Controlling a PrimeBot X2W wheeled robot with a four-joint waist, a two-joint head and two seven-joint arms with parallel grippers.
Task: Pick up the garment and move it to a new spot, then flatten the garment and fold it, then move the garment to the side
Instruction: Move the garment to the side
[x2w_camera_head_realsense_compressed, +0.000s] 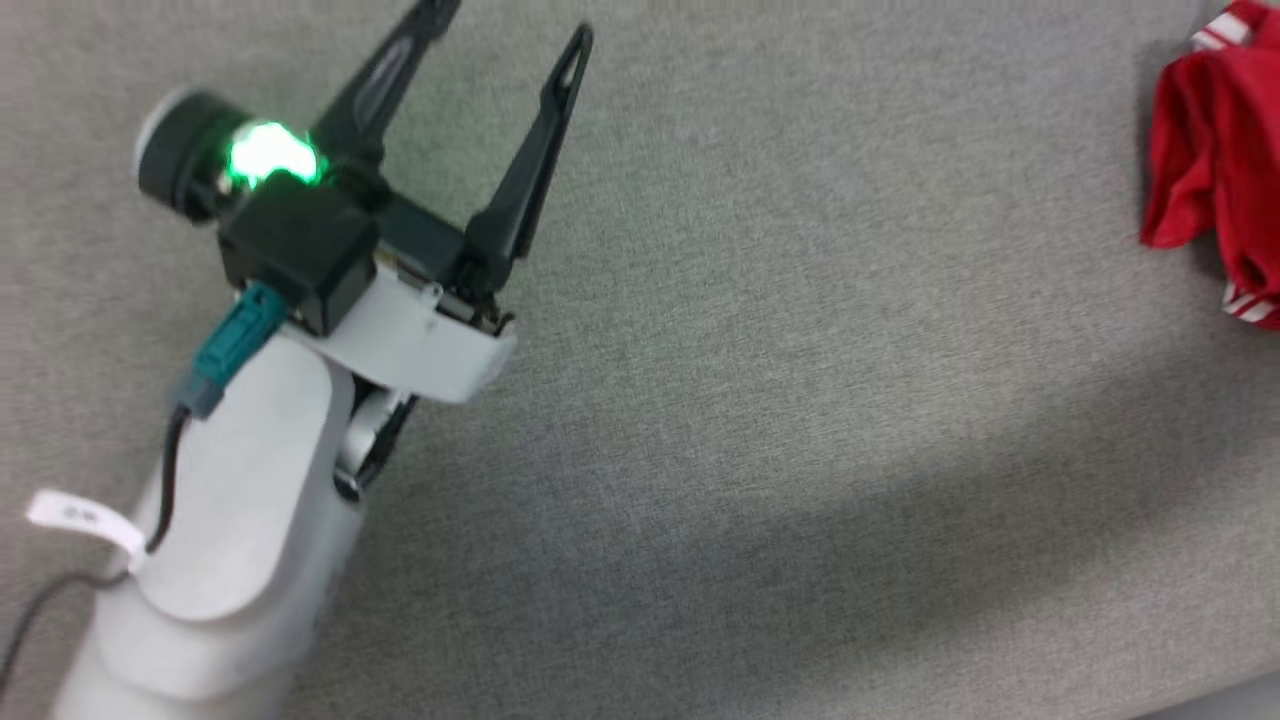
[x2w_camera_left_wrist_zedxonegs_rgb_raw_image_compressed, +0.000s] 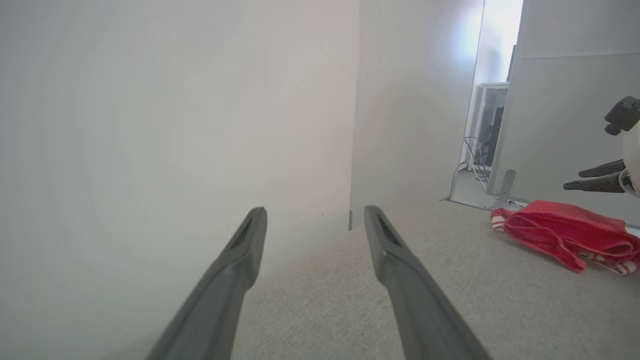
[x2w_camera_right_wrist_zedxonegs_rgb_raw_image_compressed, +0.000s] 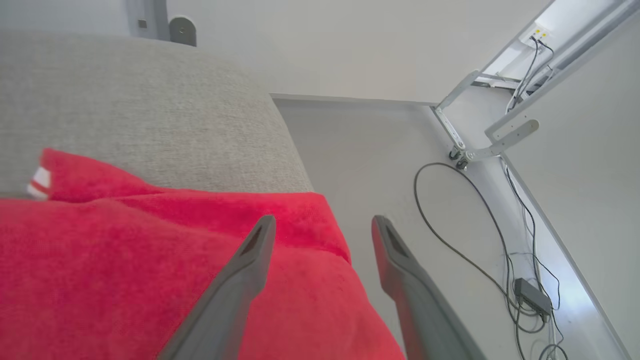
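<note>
Your right gripper (x2w_camera_right_wrist_zedxonegs_rgb_raw_image_compressed: 324, 220) hangs, fingers apart, over the bunched garment (x2w_camera_right_wrist_zedxonegs_rgb_raw_image_compressed: 125, 260) at the right edge of the table (x2w_camera_head_realsense_compressed: 800, 400), likely to regrip it, while your left gripper (x2w_camera_head_realsense_compressed: 510, 25) idles well apart, fingers spread.

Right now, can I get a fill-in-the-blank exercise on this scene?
The garment is mostly ____ in colour.
In the head view it lies at the picture's ____ edge.
The left claw stands ____, holding nothing.
The table is covered in ____ fabric.
Missing: red; right; open; grey.
</note>
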